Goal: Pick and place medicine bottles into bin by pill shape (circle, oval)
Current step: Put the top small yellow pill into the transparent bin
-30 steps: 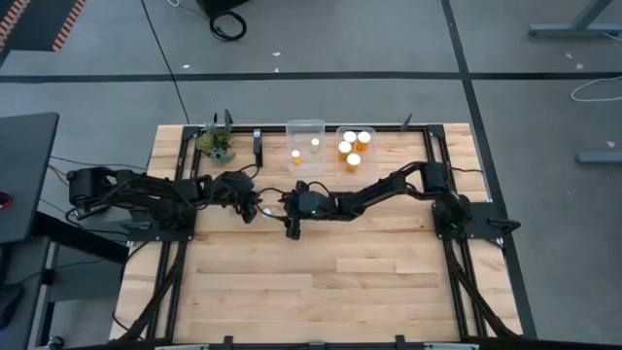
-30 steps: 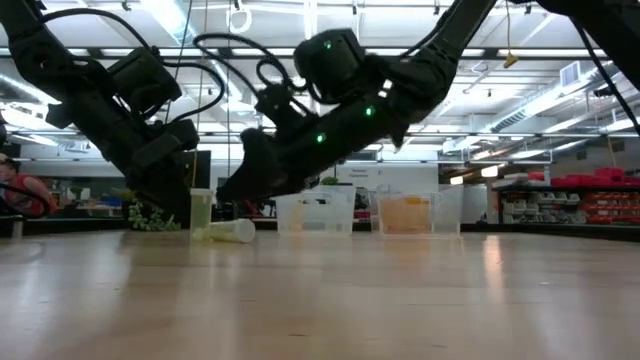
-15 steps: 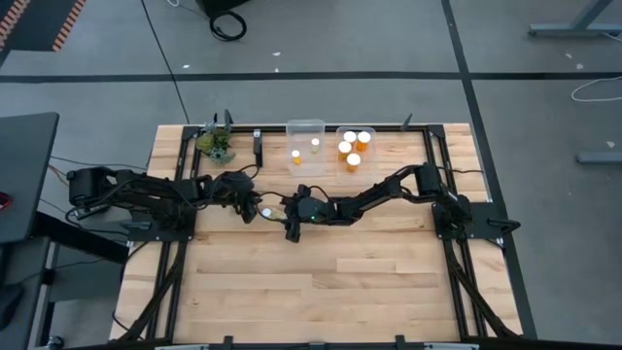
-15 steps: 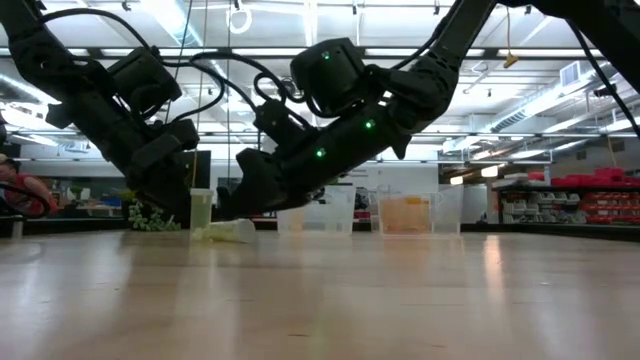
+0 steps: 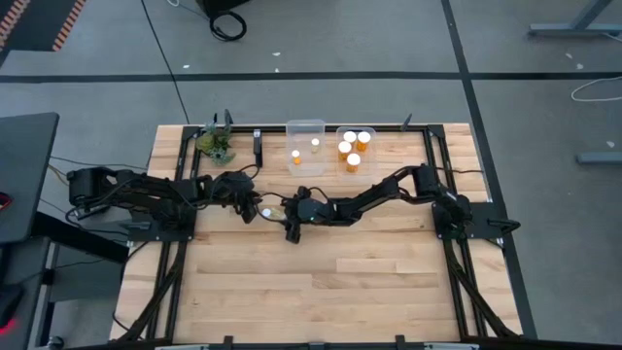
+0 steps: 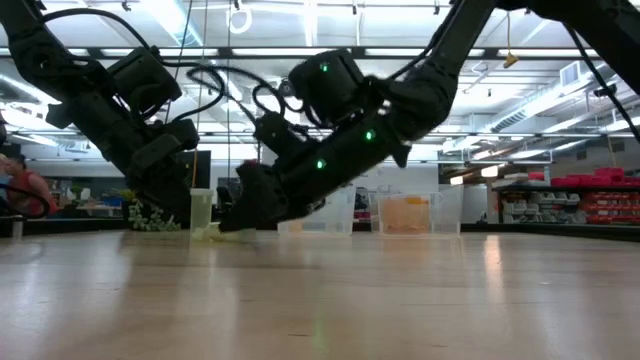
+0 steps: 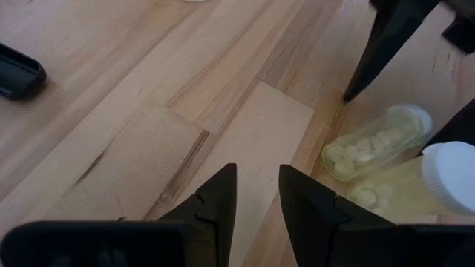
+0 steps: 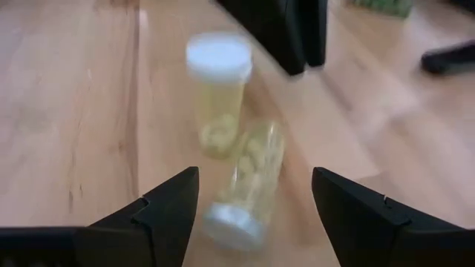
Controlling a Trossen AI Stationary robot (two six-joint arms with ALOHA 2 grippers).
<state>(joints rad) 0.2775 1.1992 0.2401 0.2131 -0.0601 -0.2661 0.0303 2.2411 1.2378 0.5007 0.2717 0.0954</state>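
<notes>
Bottle (image 8: 245, 185) | lying at my 12 o'clock, light, rolls, slick | my right gripper (image 8: 252, 215) spread, empty | take mid-barrel

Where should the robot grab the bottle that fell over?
Around its clear middle, across the round sides, coming down from above. The lying bottle rests on the table beside the upright bottle, and the open right gripper already straddles it.
</notes>
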